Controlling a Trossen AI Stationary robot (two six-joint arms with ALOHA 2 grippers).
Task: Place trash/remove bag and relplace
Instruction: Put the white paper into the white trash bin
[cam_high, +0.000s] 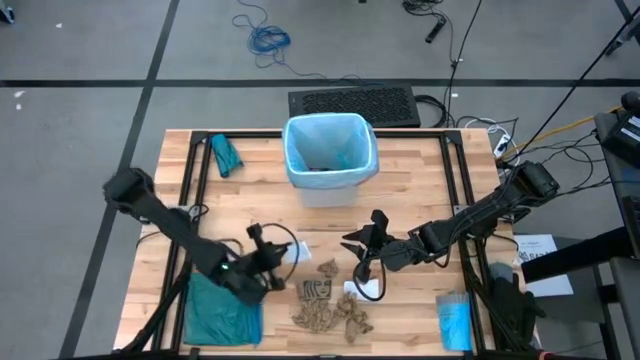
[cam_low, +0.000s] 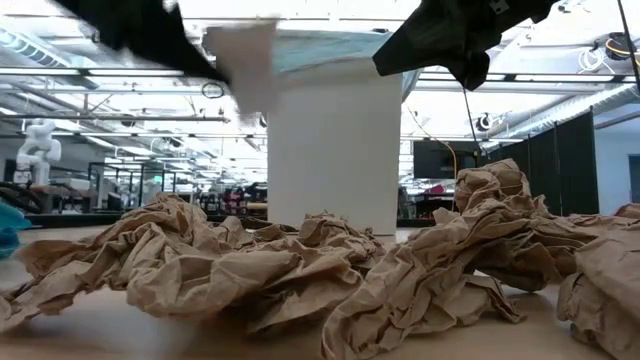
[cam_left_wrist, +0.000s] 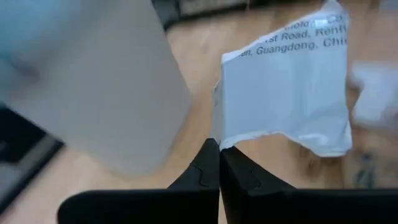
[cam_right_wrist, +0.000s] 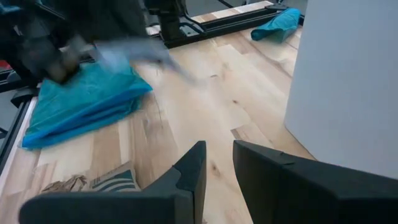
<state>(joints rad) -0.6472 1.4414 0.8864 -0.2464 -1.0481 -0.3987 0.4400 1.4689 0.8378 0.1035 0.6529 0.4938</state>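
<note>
The white bin (cam_high: 330, 165) stands at the table's far middle, lined with the pale blue bag (cam_high: 330, 140). Brown crumpled paper scraps (cam_high: 330, 305) lie heaped near the table's near edge and fill the low view (cam_low: 300, 270). My left gripper (cam_high: 272, 258) hovers left of the heap, shut on the whitish wrapper (cam_left_wrist: 286, 93). My right gripper (cam_high: 365, 243) hangs above the heap's right side, open and holding nothing (cam_right_wrist: 217, 165). A small white item (cam_high: 366, 288) lies under it. No red-and-white bottle label shows. My left gripper pinches the whitish wrapper by one lower corner (cam_left_wrist: 219, 144) between its two shut fingers. The wrapper is lifted clear of the table, and its printed sheet stands out beyond the fingertips. In the low view it hangs in front of the bin's rim (cam_low: 245, 60).
A flat teal-green bag (cam_high: 222, 308) lies at the near left corner, and a crumpled teal one (cam_high: 226, 155) at the far left. A small blue packet (cam_high: 455, 322) sits near right. Black rails (cam_high: 190, 180) frame the table. Bare wood (cam_right_wrist: 205, 93) lies between heap and bin.
</note>
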